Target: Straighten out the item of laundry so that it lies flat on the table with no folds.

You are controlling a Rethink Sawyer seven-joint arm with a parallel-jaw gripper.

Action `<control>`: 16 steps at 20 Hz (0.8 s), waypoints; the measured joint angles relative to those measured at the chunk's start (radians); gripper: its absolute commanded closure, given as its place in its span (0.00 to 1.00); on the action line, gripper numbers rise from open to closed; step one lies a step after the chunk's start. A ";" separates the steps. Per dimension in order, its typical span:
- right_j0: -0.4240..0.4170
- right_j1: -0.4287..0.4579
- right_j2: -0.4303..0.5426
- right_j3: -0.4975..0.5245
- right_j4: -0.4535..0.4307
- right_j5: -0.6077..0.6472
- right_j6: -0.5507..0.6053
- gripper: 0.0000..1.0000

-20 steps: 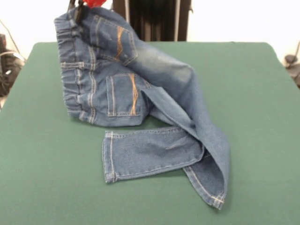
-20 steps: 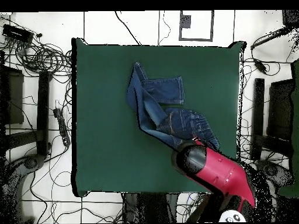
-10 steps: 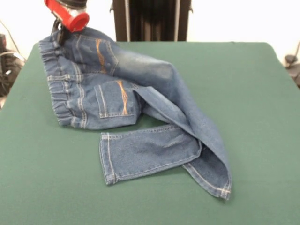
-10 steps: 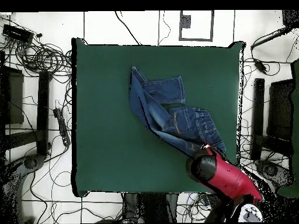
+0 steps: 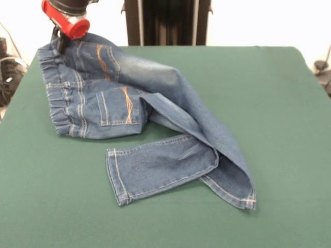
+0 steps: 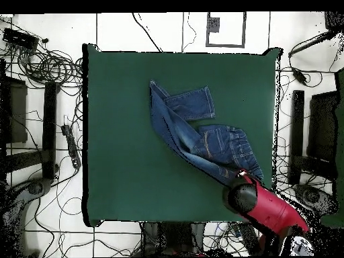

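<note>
The item of laundry, a small pair of blue jeans, lies on the green table with its waistband at the far left. The back pockets face up. One leg runs diagonally toward the near right, and the other is folded back under it, pointing left. My gripper sits at the waistband's far corner, below the red wrist, shut on the denim, which stays slightly raised there. In the overhead view the jeans stretch from the table's middle to the gripper near the lower right edge.
The black pedestal stands behind the table's far edge. The gripper is close to the table's corner. Cables and dark stands surround the table on the floor.
The gripper has moved down and outward toward the table's corner with the waistband in it. The jeans have been dragged along and now lie lower and more stretched out.
</note>
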 measured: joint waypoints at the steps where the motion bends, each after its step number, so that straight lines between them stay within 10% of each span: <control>1: -0.005 -0.004 0.003 0.000 -0.009 0.000 0.000 1.00; 16: -0.102 -0.018 0.064 -0.012 -0.108 0.000 0.000 1.00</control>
